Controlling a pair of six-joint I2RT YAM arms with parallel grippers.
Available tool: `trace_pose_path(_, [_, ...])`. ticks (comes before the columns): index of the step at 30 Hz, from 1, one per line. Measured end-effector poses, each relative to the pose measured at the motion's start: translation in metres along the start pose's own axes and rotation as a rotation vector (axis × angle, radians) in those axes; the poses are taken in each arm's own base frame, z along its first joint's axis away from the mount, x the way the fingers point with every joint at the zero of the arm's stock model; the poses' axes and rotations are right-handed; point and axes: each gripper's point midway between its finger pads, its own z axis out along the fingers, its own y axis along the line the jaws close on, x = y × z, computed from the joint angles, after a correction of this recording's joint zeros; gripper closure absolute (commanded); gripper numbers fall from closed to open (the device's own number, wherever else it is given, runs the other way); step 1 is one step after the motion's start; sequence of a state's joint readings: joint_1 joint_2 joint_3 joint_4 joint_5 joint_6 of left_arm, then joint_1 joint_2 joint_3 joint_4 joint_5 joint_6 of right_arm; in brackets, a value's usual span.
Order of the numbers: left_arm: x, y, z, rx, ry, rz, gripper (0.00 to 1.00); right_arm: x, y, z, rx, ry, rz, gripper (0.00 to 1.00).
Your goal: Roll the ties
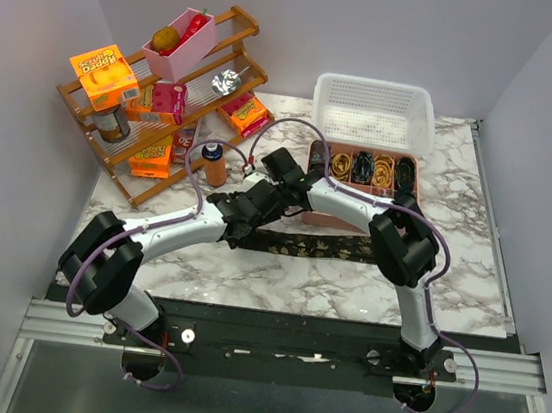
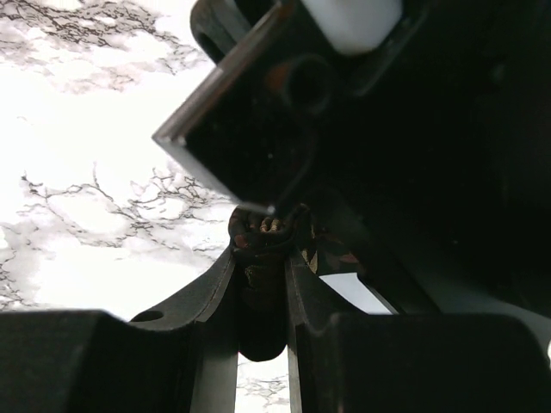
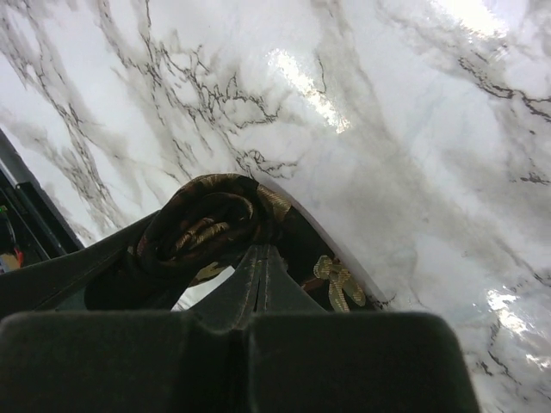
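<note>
My left jaws stand narrow, clamped on the rolled end of the tie [image 2: 261,245], with the coil between the fingers [image 2: 219,344]. My right jaws are closed tight, tips against that same coil; I cannot tell whether any fabric is pinched. The unrolled length lies flat across the middle of the surface [image 1: 297,282], running toward the right edge, just in front of the tray [image 1: 313,161].

Robot lab, staged test cell

Plain white panels [image 1: 398,30] box in a marble-look counter [image 1: 468,281]. Left arm [image 1: 177,233] and right arm [image 1: 352,204] bolted to an aluminium rail [image 1: 497,373]. Wooden rack [image 1: 240,23] holds grocery props
</note>
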State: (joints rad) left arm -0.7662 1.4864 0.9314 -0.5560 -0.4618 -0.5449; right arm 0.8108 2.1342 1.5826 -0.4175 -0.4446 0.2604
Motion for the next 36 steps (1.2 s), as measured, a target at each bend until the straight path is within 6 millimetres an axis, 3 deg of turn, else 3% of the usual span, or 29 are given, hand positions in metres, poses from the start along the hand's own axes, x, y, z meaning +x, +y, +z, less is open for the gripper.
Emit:
trace_pose_path(7, [-0.009,0.007,-0.003,-0.042,-0.022,0.009,1.0,-0.007,-0.007,-0.012,0.066,-0.037,-0.005,0.99])
trace_pose_path(22, [0.0,0.033,-0.006,-0.169,0.005,0.046,1.0,-0.021,-0.054,-0.065,0.182,-0.127,0.07,0.99])
trace_pose_path(36, [0.01,0.046,-0.003,-0.243,0.04,0.088,1.0,-0.01,-0.088,-0.083,0.247,-0.136,0.142,0.99])
